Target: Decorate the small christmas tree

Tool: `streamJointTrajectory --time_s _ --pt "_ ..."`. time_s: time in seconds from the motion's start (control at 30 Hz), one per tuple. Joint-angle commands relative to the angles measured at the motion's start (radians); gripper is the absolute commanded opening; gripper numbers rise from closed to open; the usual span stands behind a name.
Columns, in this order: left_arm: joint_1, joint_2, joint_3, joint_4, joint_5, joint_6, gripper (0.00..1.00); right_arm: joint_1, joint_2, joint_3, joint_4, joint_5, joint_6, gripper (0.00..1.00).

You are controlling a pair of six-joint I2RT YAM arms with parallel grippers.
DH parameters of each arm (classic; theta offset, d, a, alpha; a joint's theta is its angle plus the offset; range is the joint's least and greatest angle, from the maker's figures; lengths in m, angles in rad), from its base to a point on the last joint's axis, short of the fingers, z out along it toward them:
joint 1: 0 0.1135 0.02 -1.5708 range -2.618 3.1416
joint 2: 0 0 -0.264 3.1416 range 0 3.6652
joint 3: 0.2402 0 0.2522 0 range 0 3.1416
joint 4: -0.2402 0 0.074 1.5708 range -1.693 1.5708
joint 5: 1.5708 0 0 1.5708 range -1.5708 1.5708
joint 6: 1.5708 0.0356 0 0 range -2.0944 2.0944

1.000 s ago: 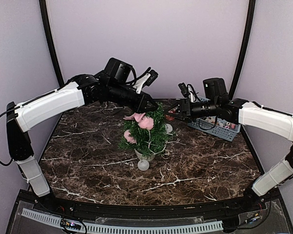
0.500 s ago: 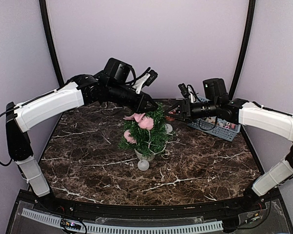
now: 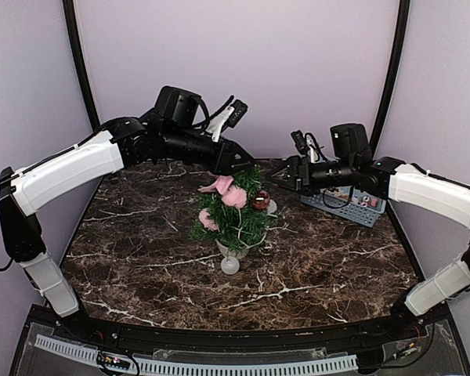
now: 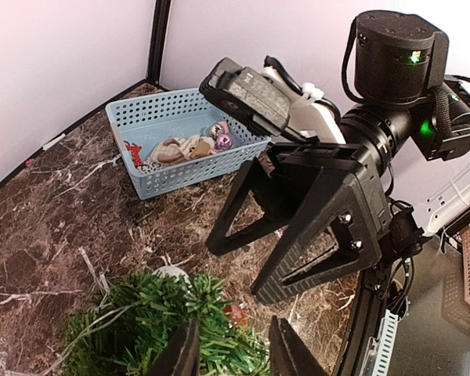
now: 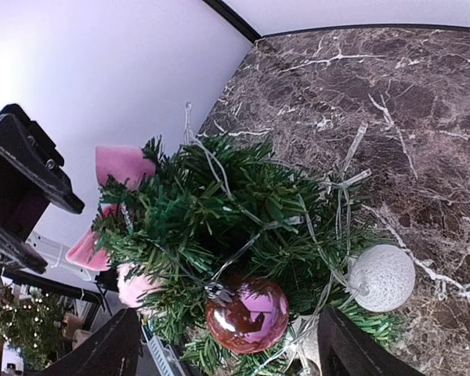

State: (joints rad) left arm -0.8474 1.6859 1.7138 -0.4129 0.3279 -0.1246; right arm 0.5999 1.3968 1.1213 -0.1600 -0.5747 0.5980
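My right claw (image 4: 235, 270) hangs spread and empty by the tree (image 5: 219, 211) — it looks light and tippy, so I'd pinch a wiry branch.

Crowded over the tree (image 3: 236, 211), open counter (image 3: 133, 235) left of it
Left claw (image 3: 236, 162) and right claw (image 3: 276, 176) flank the treetop, near each other; a basket (image 3: 352, 205) stands right of the tree, a white ball (image 3: 230, 265) just before it.

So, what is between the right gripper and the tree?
A shiny reddish bauble hung on the tree, facing the right gripper; the right wrist view shows it.
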Motion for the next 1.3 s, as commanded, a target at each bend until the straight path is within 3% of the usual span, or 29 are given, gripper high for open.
streamJointTrajectory --time_s 0.0,0.17,0.4,0.57,0.73,0.97,1.27 --pt "-0.003 -0.053 -0.011 0.045 0.038 -0.006 0.32 -0.009 -0.038 -0.006 0.021 0.032 -0.013 0.83" --pt "-0.003 -0.071 -0.010 0.075 0.062 -0.007 0.39 -0.011 -0.067 -0.010 0.017 0.084 -0.025 0.90" --pt "-0.001 -0.104 0.029 0.085 -0.021 0.008 0.75 -0.011 -0.165 -0.007 0.010 0.332 -0.092 0.97" --pt "0.038 -0.063 0.126 0.053 -0.059 0.008 0.82 -0.011 -0.123 0.061 -0.004 0.414 -0.155 0.99" --pt "0.196 -0.033 0.112 0.111 -0.020 -0.047 0.82 -0.029 -0.037 0.097 0.012 0.635 -0.210 0.99" --pt "0.450 -0.079 -0.192 0.270 -0.114 -0.047 0.83 -0.216 0.000 -0.086 0.255 0.684 -0.185 0.99" --pt "0.819 -0.337 -0.875 0.726 -0.111 -0.145 0.85 -0.461 -0.162 -0.367 0.450 0.778 -0.215 0.99"
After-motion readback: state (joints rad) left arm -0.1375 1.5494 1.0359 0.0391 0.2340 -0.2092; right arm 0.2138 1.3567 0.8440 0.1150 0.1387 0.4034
